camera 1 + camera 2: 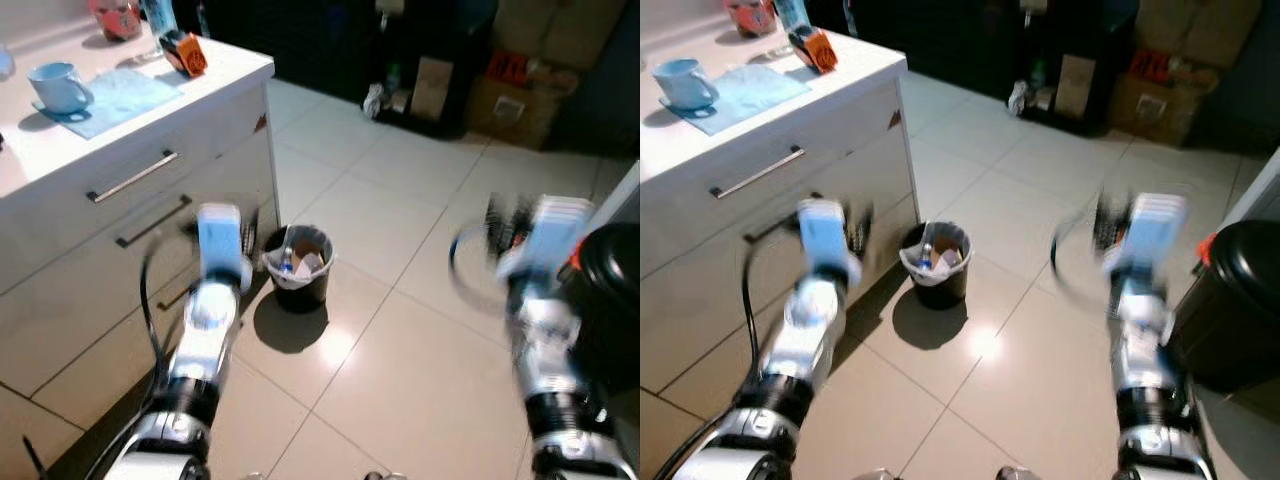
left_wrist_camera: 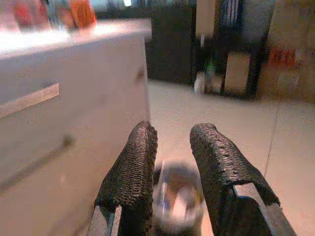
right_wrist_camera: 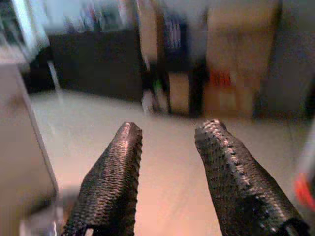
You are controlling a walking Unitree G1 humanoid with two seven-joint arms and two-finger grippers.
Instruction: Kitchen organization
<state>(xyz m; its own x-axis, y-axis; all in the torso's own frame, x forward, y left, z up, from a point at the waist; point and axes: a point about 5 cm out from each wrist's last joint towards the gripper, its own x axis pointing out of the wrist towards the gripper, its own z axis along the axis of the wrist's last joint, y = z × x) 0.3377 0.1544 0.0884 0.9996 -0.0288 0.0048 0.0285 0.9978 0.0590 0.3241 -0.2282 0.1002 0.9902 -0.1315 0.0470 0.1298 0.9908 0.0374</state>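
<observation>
A white kitchen counter (image 1: pixel 200 85) stands at my left, with a light blue mug (image 1: pixel 58 86) on a blue cloth (image 1: pixel 112 97) and an orange packet (image 1: pixel 186 53) near its corner. Both arms are raised in front of me and blurred. My left gripper (image 2: pixel 173 135) is open with nothing between its fingers, beside the drawer fronts and above a small black bin (image 1: pixel 297 266). My right gripper (image 3: pixel 170 132) is open and empty over the tiled floor, close to a tall black bin (image 1: pixel 612 300).
The drawers have metal bar handles (image 1: pixel 131 176). The small bin has a white liner and rubbish inside. Cardboard boxes (image 1: pixel 515 100) and dark shelving (image 1: pixel 425 70) line the far wall. Pale floor tiles (image 1: pixel 400 330) stretch between the arms.
</observation>
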